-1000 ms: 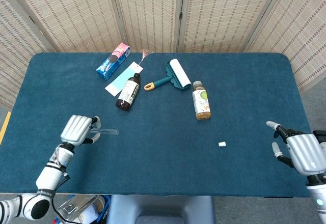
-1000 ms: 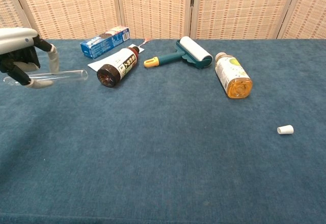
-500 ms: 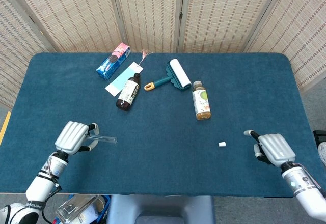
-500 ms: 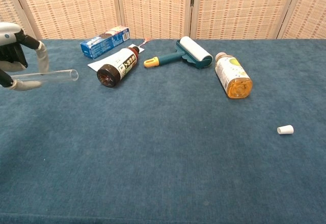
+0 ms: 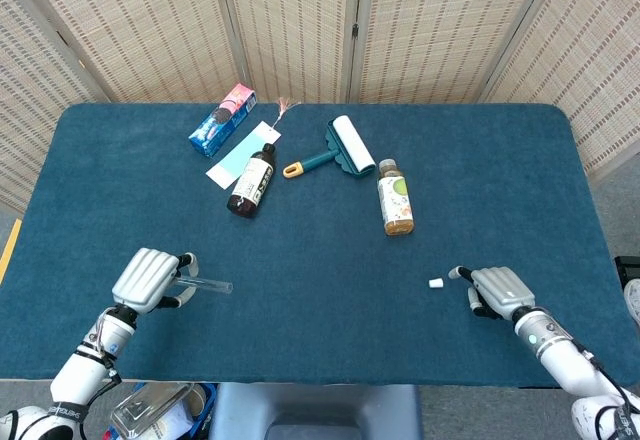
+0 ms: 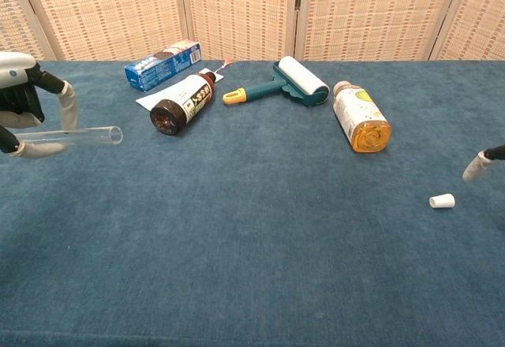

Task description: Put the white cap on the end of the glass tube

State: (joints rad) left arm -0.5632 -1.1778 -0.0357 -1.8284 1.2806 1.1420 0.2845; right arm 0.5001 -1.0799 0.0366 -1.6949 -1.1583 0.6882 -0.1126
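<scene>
My left hand [image 5: 150, 279] [image 6: 24, 114] holds a clear glass tube [image 5: 208, 283] [image 6: 83, 135] level above the table's near left part, its open end pointing right. A small white cap [image 5: 436, 284] [image 6: 442, 201] lies on its side on the blue cloth at the near right. My right hand [image 5: 497, 289] sits just right of the cap, fingers apart and holding nothing, one fingertip [image 5: 456, 273] close above the cap but apart from it. In the chest view only a fingertip [image 6: 476, 166] of that hand shows at the right edge.
Farther back lie a brown bottle [image 5: 251, 181], an amber drink bottle [image 5: 395, 198], a lint roller [image 5: 340, 148], a blue box [image 5: 222, 119] and a light blue card [image 5: 237, 154]. Folding screens stand behind the table. A plastic container [image 5: 150, 410] sits below the front edge.
My right hand has moved in from the far right toward the cap, ending just beside it. My left hand with the tube moved a little nearer the front edge.
</scene>
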